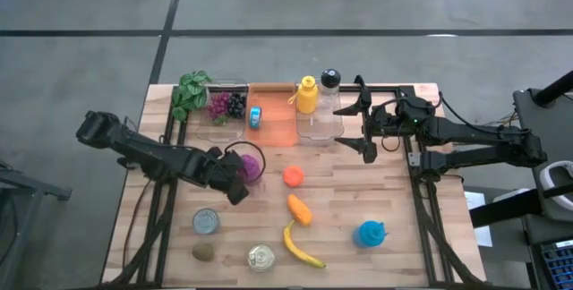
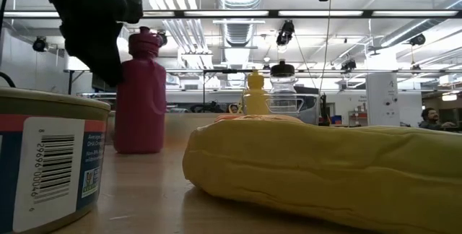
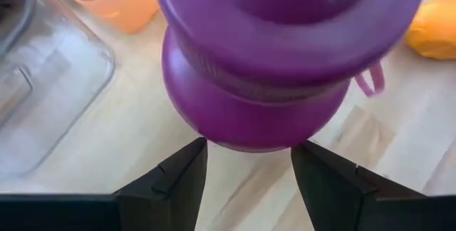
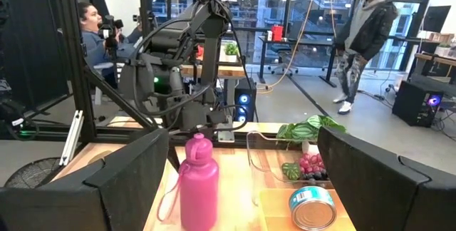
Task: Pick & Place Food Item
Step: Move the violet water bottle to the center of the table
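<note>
A purple bottle stands upright on its base on the wooden table. My left gripper slants down just beside it, on its near left side. The gripper is open, and in the left wrist view its fingertips stop just short of the bottle's body; no touch shows. Food lies around: an orange fruit, a carrot, a banana, a kiwi, grapes in a clear box, and leafy greens. My right gripper hangs open and level at the far right.
Two cans stand near the front edge and a blue bottle at the front right. An orange tray at the back carries a small can; beside it stand a yellow bottle and a clear bottle. People show in the room beyond.
</note>
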You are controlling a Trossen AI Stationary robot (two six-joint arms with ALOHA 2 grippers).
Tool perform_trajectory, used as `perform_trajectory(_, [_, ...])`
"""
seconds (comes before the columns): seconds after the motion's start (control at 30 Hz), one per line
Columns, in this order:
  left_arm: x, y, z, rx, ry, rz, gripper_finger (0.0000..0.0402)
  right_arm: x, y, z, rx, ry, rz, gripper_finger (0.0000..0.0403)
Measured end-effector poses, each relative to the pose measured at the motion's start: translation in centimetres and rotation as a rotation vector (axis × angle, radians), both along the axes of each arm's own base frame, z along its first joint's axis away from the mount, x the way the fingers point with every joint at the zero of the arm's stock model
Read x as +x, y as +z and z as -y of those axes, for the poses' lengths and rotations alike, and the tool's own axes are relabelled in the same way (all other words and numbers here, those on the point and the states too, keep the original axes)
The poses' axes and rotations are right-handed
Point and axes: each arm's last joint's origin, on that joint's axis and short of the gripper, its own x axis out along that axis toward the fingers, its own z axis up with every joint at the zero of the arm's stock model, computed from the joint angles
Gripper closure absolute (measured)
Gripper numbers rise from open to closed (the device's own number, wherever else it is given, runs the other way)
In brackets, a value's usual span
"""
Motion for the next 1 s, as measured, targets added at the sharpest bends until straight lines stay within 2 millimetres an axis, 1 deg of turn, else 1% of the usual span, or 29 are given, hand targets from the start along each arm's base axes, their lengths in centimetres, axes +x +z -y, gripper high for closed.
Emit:
perform_trajectory(0.17, [0.3,0.0,-0.7,0.039,-0.024,-0.003,0.0195,0.0,0.0,0.0,-0.001,0.000,0.000,0.0044])
perform_trajectory(0.23, [0.6,-0.1,-0.9,0.044,-0.037,0.021,0.0195,0.0,0.0,0.0,-0.003,0.000,0.000,0.0044])
perform_trajectory(0.63, [1.6,-2.0,-2.6,0.072,-0.075,0.138,0.0204,0.0,0.0,0.0,-0.004,0.000,0.000,0.0044])
perform_trajectory(0.87, [2.0,-2.1,-3.3,0.107,-0.111,0.162,0.0203,0.0,0.0,0.0,-0.007,0.000,0.000,0.0044])
perform_trajectory(1.0, [2.0,-2.0,-3.4,0.113,-0.121,0.157,0.0207,0.0,0.0,0.0,-0.007,0.000,0.000,0.0044])
